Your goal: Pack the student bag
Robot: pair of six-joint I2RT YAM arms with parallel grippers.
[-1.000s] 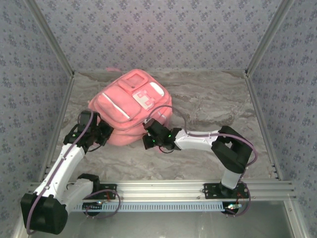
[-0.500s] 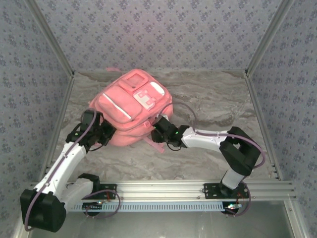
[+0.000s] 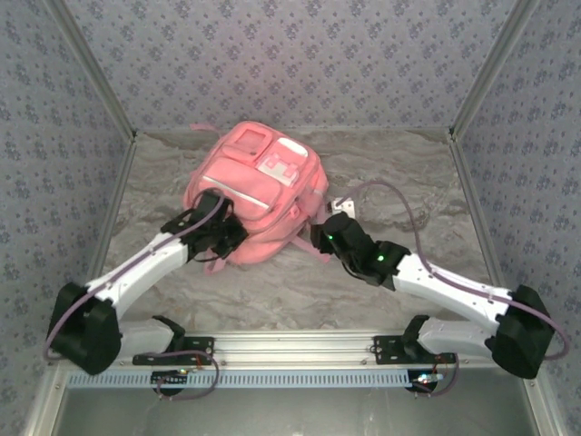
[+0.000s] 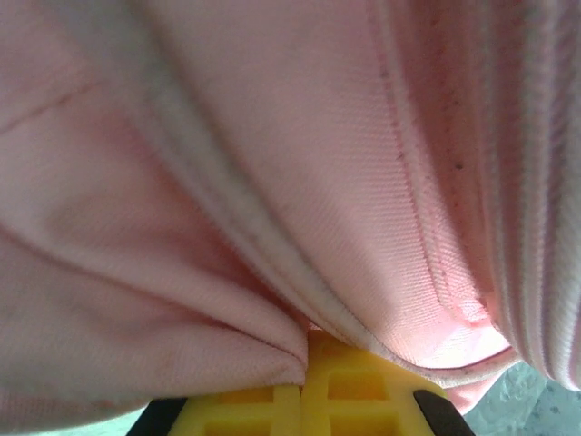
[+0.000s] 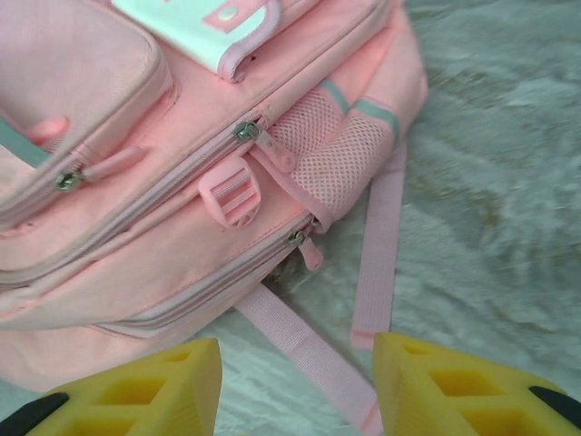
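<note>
left claw (image 3: 221, 238) is clenched on the bag (image 3: 261, 186), gripping its near-left edge. in your left wrist view the pink fabric folds bunch down into the yellow pads (image 4: 313, 392), and cloth is pressed close across the lens. you can't tell from there which seam or panel it has.

the bag lies on the bench (image 3: 399, 177), left of centre toward the back, with its front pockets facing up and the pale strip showing on top.

right claw (image 3: 325, 232) is released, holding nothing, just beside the bag's near-right corner. in your right wrist view its yellow fingers (image 5: 136, 391) stand well apart, over bare bench surface. ahead of them you have:
- a mesh side pocket (image 5: 340, 154) with pale trim
- a pink buckle (image 5: 231, 195) on the side panel
- three zip pulls, one near the buckle (image 5: 247, 132), one lower and one on a front pocket
- one strap (image 5: 379, 245) running from the mesh pocket down flat on the bench
- a second strap (image 5: 304, 350) coming out from under the bag on a diagonal, ending between the fingers

no contact between the right claw and either strap as far as you can see.
</note>
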